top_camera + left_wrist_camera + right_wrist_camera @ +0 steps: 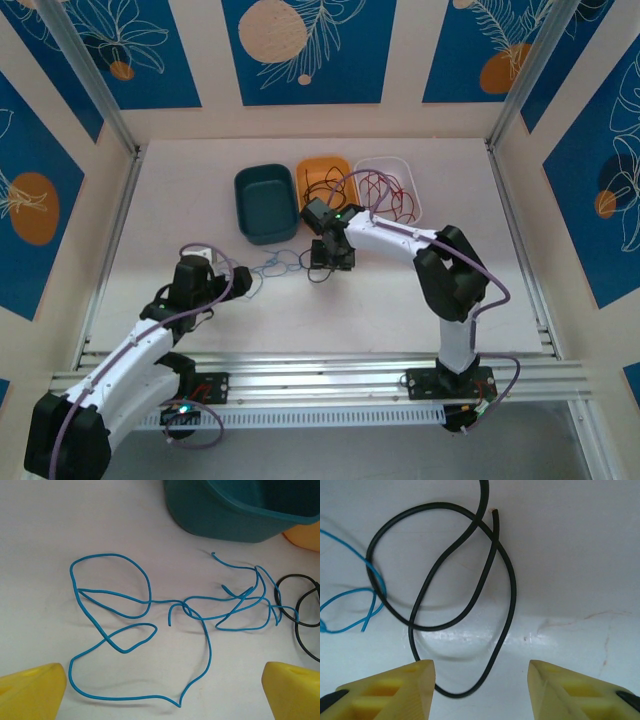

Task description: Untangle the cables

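Lying loose on table, blue cable (pixel 167 601) sprawls ungripped between wide-spread left gripper (pixel 164 682) fingers. Black cable (pixel 512 587) loop rests untouched inside parted right gripper (pixel 480 672), its upper end cut off. Top view adds red cables (pixel 385 190) in white bin (pixel 383 159), too small to trace.

Lab test cell, aluminium rails (pixel 320 372), blue patterned panels (pixel 310 50)

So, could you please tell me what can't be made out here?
Black cable: right wrist view, one run leaves the top edge.
Blue cable: same view, cut by the left edge.
Red cables in the white bin: top view, too small to trace.
Blue-black crossing: top view, hidden by the right tool.
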